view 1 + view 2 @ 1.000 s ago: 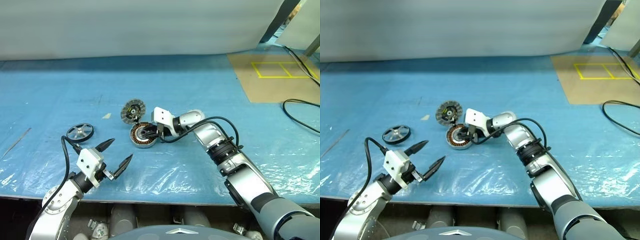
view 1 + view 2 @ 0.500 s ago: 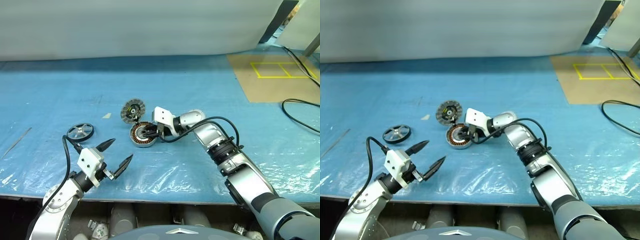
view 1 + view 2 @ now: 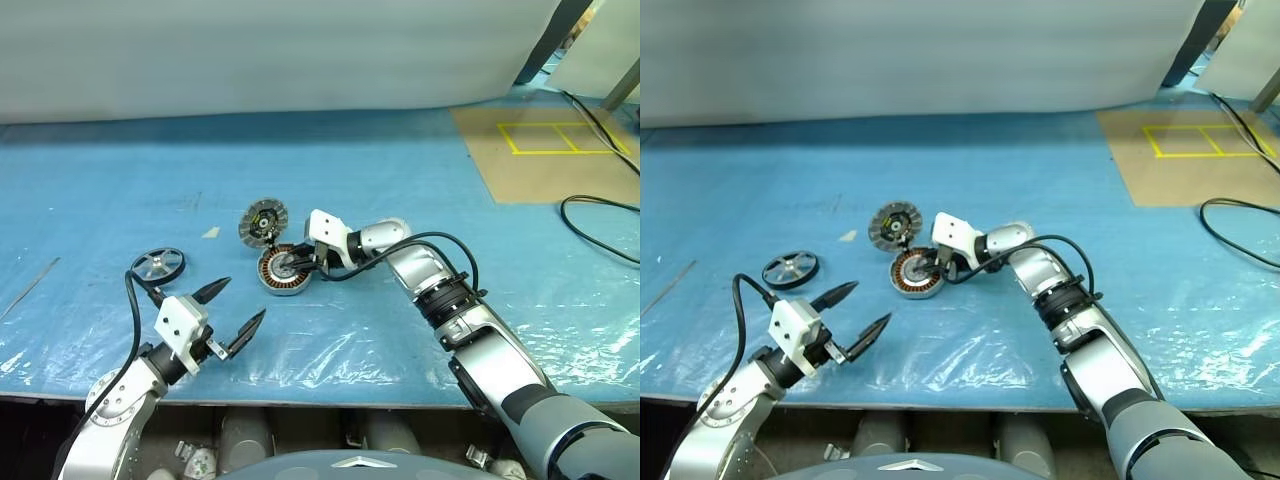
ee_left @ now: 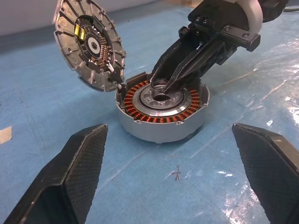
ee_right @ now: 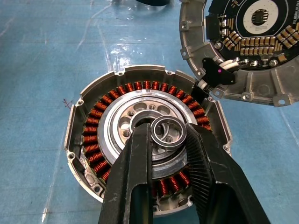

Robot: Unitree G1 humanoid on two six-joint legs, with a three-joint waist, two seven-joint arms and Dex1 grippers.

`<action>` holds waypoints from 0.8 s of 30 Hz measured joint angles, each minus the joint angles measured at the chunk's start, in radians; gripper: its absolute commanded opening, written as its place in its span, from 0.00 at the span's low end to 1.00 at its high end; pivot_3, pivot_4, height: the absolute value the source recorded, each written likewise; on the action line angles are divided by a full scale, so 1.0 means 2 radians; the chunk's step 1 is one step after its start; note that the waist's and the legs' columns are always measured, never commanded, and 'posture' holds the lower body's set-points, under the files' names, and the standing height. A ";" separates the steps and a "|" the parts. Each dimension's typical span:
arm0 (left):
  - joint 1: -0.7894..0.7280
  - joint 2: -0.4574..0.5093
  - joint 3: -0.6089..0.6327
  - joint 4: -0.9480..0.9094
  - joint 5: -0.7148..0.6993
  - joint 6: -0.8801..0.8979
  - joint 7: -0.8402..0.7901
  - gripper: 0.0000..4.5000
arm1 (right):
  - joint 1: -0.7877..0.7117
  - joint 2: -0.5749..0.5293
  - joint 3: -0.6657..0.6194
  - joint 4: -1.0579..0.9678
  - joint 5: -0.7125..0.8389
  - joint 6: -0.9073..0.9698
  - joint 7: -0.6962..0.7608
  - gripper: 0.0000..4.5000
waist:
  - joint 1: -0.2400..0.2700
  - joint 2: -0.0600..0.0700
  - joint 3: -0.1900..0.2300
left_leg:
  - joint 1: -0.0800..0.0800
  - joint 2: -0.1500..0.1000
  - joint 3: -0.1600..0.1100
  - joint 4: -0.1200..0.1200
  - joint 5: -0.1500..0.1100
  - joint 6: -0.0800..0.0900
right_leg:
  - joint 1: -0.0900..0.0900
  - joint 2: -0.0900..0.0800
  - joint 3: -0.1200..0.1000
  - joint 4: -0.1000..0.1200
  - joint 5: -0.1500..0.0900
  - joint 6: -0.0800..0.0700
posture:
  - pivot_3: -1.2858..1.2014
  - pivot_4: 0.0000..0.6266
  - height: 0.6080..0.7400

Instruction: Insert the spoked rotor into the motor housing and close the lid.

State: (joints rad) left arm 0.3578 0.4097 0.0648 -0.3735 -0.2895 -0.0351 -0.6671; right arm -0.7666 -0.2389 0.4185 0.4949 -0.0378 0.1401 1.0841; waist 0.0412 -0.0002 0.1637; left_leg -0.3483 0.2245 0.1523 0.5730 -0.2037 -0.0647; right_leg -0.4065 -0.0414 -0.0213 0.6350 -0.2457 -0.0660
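Copper windings ring the motor housing (image 5: 147,149), which sits mid-worktop on blue plastic sheeting (image 3: 330,345). No writing is readable on any part. The right gripper (image 5: 168,135) is pinched on a small metal ring (image 5: 168,132) over the housing's centre, a detail the right wrist view gives. The lid (image 4: 88,44) leans tilted against the housing's rim. The spoked rotor (image 3: 158,265) lies towards the worktop's left edge. The left gripper (image 3: 232,312) hangs spread wide and empty near the front edge.

Silver-grey jointed arms with black cables, white wrist blocks; each gripper (image 3: 232,308) has two tapered black textured fingers (image 4: 70,177).
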 measured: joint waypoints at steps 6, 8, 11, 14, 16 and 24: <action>0.000 0.000 0.000 0.000 0.000 0.000 0.000 1.00 | 0.005 0.004 -0.002 -0.006 0.007 0.003 0.009 0.14 | 0.000 0.000 0.000 | 0.000 0.000 0.000 0.000 0.000 0.000 | -0.001 0.000 0.000 -0.001 0.000 0.000 | 0.52 0.24 1.00; -0.001 0.000 0.000 0.000 0.000 0.000 0.000 1.00 | 0.006 0.004 -0.002 -0.008 0.009 0.006 0.011 0.14 | 0.000 0.000 0.000 | 0.000 0.000 0.000 0.000 0.000 0.000 | -0.001 0.000 0.000 -0.001 0.000 0.000 | 0.52 0.24 1.00; -0.003 0.000 0.000 0.000 0.000 0.000 0.000 1.00 | 0.006 0.003 -0.002 -0.008 0.009 0.007 0.012 0.14 | 0.000 0.000 0.000 | 0.000 0.000 0.000 -0.001 0.000 0.000 | -0.001 0.000 0.000 -0.001 0.000 0.000 | 0.52 0.24 1.00; -0.003 0.000 0.000 0.000 0.000 0.001 0.000 1.00 | 0.006 0.003 -0.002 -0.008 0.009 0.007 0.012 0.14 | 0.000 0.000 0.000 | 0.000 0.000 0.000 -0.001 0.000 0.000 | -0.001 0.000 0.000 -0.001 0.000 0.000 | 0.52 0.24 1.00; -0.004 0.000 0.000 0.000 0.000 0.002 0.000 1.00 | 0.006 0.003 -0.002 -0.008 0.009 0.007 0.012 0.14 | 0.000 0.000 0.000 | 0.000 0.000 0.000 -0.001 0.000 0.000 | -0.001 0.000 0.000 -0.001 0.000 0.000 | 0.52 0.24 1.00; -0.005 0.000 -0.002 0.000 0.000 0.002 0.000 1.00 | 0.006 0.004 -0.002 -0.008 0.009 0.006 0.011 0.14 | 0.000 0.000 0.000 | 0.000 0.000 0.000 -0.001 0.000 0.000 | -0.001 0.000 0.000 -0.001 0.000 0.000 | 0.52 0.24 1.00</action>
State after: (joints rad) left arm 0.3483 0.4097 0.0602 -0.3728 -0.2894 -0.0307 -0.6671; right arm -0.7544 -0.2301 0.4149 0.4794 -0.0201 0.1530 1.1069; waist 0.0411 -0.0001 0.1638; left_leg -0.3484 0.2245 0.1523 0.5719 -0.2037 -0.0648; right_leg -0.4085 -0.0413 -0.0214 0.6333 -0.2457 -0.0661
